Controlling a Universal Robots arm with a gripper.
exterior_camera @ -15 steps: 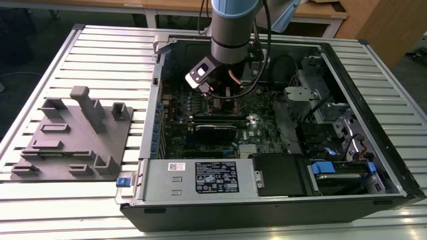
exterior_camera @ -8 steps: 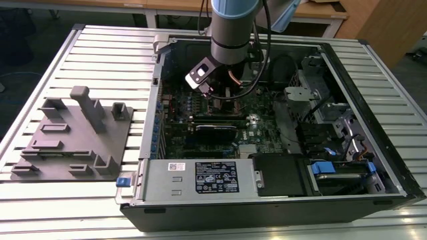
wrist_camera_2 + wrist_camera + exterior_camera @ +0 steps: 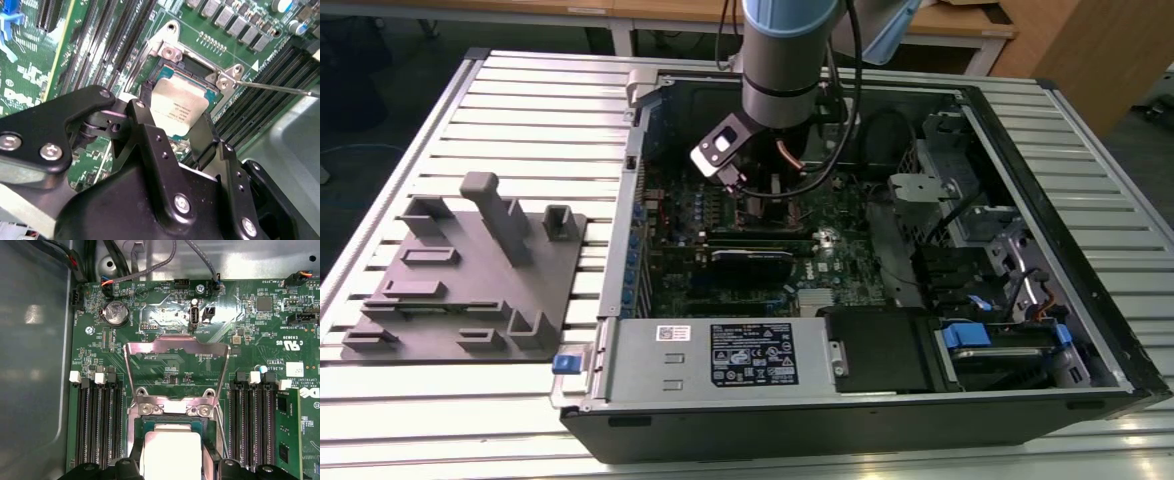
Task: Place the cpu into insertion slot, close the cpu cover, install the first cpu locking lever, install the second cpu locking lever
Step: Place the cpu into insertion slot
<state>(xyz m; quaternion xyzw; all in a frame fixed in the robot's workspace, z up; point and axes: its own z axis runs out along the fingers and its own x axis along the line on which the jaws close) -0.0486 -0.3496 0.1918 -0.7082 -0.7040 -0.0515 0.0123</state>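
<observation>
- The table (image 3: 520,110) is a slatted metal deck. It carries an open computer case (image 3: 1067,330) lying on its side and, toward the exterior view's left, a grey fixture plate (image 3: 454,290) with upright pegs.
- The arm (image 3: 787,50) reaches straight down into the case, over the upper middle of the green motherboard (image 3: 165,315).
- In the first wrist view the cpu cover (image 3: 177,346) stands swung open, its silver frame tipped back from the socket and hinged at the edge away from my tool. Banks of memory slots (image 3: 97,425) run along either side.
- The insertion slot (image 3: 170,416) lies just on the near side of that hinge, a dark square with a metal rim.
- A thin wire locking lever (image 3: 280,89) sticks out past one socket corner, unlatched.
- The pincer (image 3: 176,112) is about half open, its two black fingers (image 3: 145,102) pressed on opposite edges of the cpu (image 3: 172,97), so I read it as holding the chip.
- The cpu lies flat, pale face up, squarely within the slot's outline. I cannot tell whether it is fully seated or a touch above the contacts.
- I judge the chip to be light, rigid and smooth-sided, so a slack edge grip could let it slip or tilt. Its underside and the socket contacts look easy to damage. The bare side edges are the only sound place to hold it, and it must be kept level.
</observation>
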